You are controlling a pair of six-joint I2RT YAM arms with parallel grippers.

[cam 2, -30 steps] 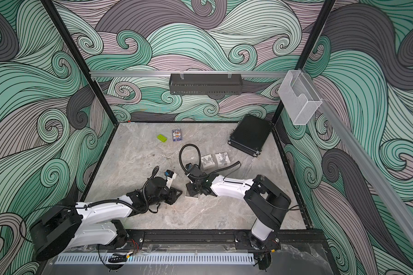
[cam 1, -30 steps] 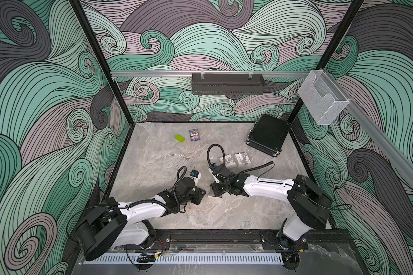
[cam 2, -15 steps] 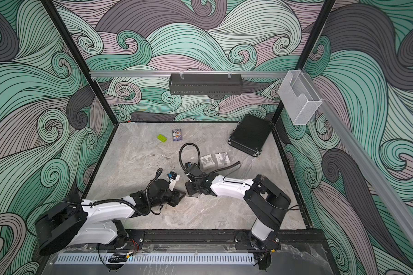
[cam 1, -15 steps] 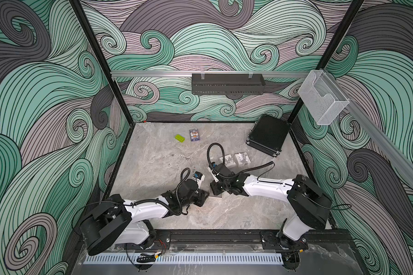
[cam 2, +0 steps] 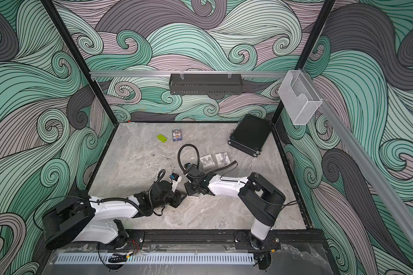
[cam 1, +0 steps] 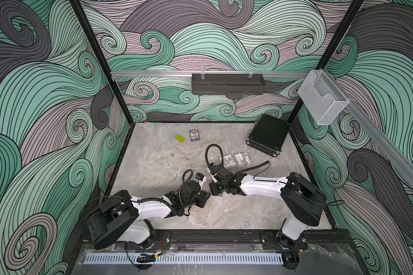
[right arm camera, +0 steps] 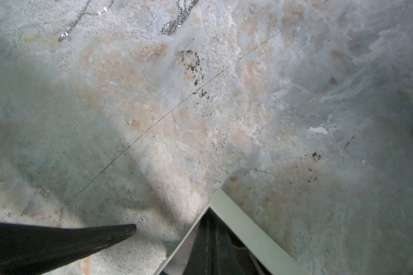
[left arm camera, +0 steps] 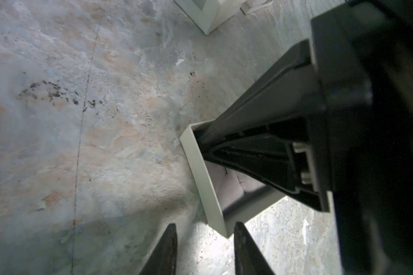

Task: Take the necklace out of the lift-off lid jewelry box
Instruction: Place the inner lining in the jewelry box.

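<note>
The open white jewelry box (left arm camera: pixel 202 173) sits on the marble table (cam 1: pixel 153 171) near the front middle, mostly hidden under the arms in both top views. My right gripper (left arm camera: pixel 200 140) has its fingers shut together and reaching down inside the box, covering most of its grey lining. My left gripper (left arm camera: pixel 205 238) is open, and the box's near corner lies just beyond its fingertips (left arm camera: pixel 172 238). Thin silver necklace chains (cam 1: pixel 177 159) (right arm camera: pixel 174 23) lie loose on the table behind the box. No chain shows inside the box.
Two small patterned white boxes (cam 1: pixel 227 160) (cam 1: pixel 241 158) stand just behind my right arm. A green brick (cam 1: pixel 179 138) and a card pack (cam 1: pixel 194 135) lie at the back. A black case (cam 1: pixel 267 137) leans in the back right corner.
My left arm has reached a little further right, bringing its gripper up to the box. The right arm has shifted slightly left, and the box has not visibly moved.
</note>
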